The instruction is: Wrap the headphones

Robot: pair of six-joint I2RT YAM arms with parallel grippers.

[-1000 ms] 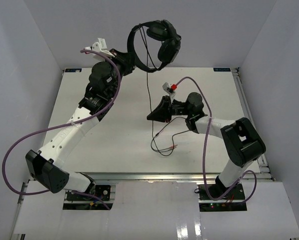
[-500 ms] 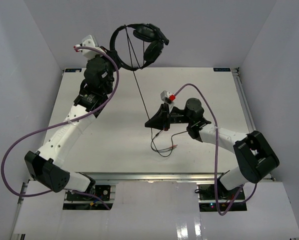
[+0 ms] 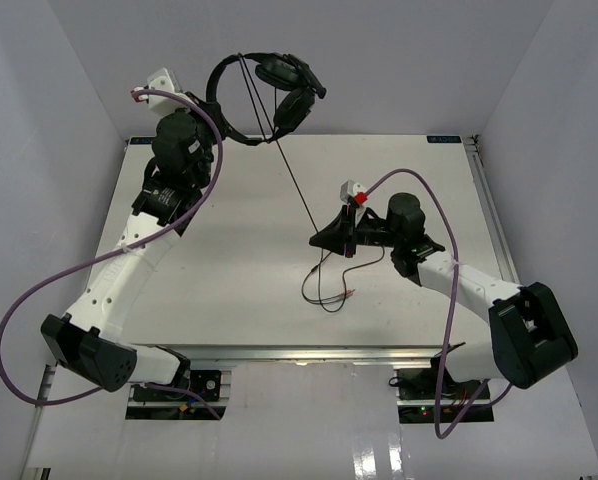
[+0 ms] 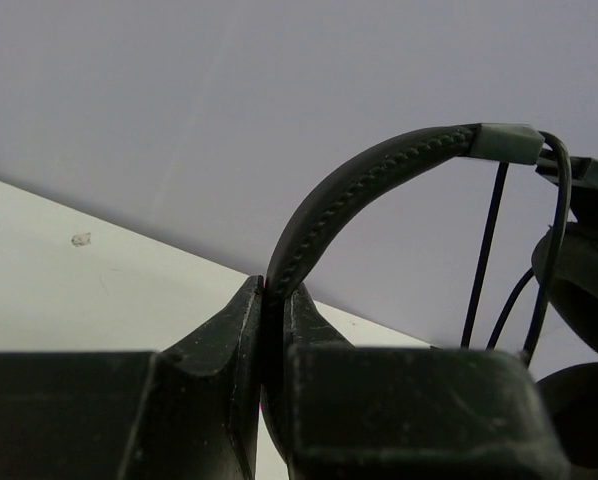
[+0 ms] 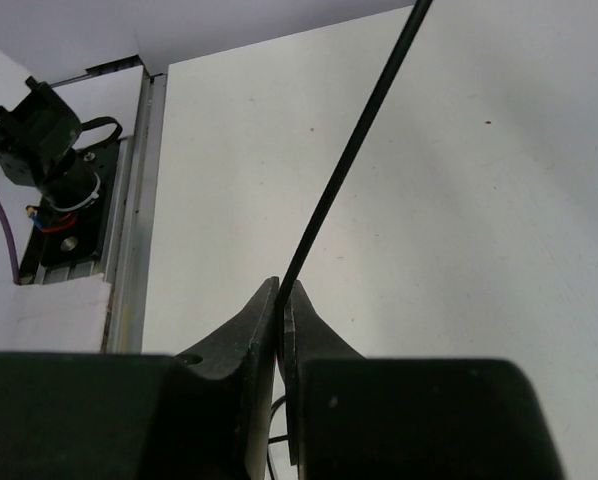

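Two robot arms reach over a white table (image 3: 219, 260). At the far left, the left gripper (image 3: 222, 112) is raised high and clamped on the thin stitched headband (image 4: 379, 172) of the black headphones (image 3: 291, 92), holding them off the table in front of the far wall. In the left wrist view its fingers (image 4: 229, 330) press against the headband from both sides. The earcups (image 3: 297, 100) hang to the right of the headband. A thin black cable (image 3: 299, 185) runs taut and straight from the headphones, down and nearer, to the right gripper (image 3: 322, 238) near the table's middle. The right wrist view shows that gripper's jaws closed on the cable, which rises straight away from them. The rest of the cable lies in a loose loop (image 3: 324, 295) on the table, nearer the arm bases.
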